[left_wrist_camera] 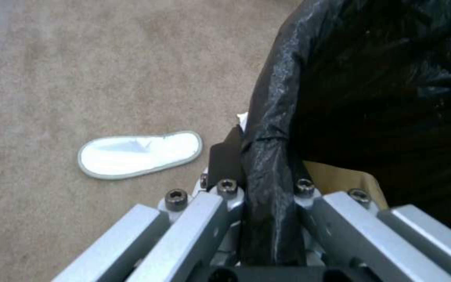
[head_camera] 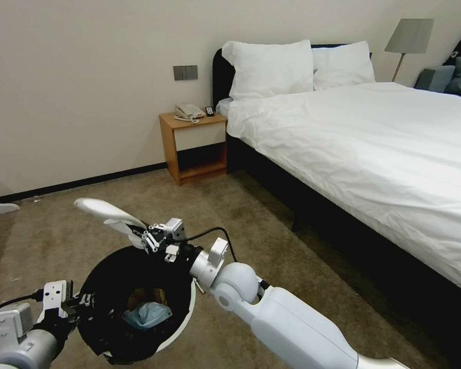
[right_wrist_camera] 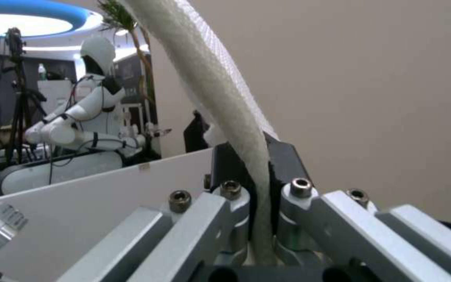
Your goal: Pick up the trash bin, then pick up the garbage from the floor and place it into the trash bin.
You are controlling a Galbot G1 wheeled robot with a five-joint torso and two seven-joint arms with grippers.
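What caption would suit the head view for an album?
Right tool holds a white slipper above the trash bin, gripped by the left tool.

Light: soft, even, indoor; the bed (head_camera: 374, 148) is brightest.
Shadows: dark beneath the bed, black inside the bin bag (left_wrist_camera: 372, 98).
Focus: both wrist views soft, blurred nearest the claws.
Edges: head view bows outward.

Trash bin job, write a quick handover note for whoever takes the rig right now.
Left pincer: shut on the rim of the trash bin, holding it low at the robot's front left.
Right pincer: shut on a white slipper, held over the bin's far rim, not yet dropped.
Done: light-blue cloth and brown paper are already inside the bin.
Left: release this slipper into the bin, then collect the second slipper, lying flat on the carpet beside the bin.
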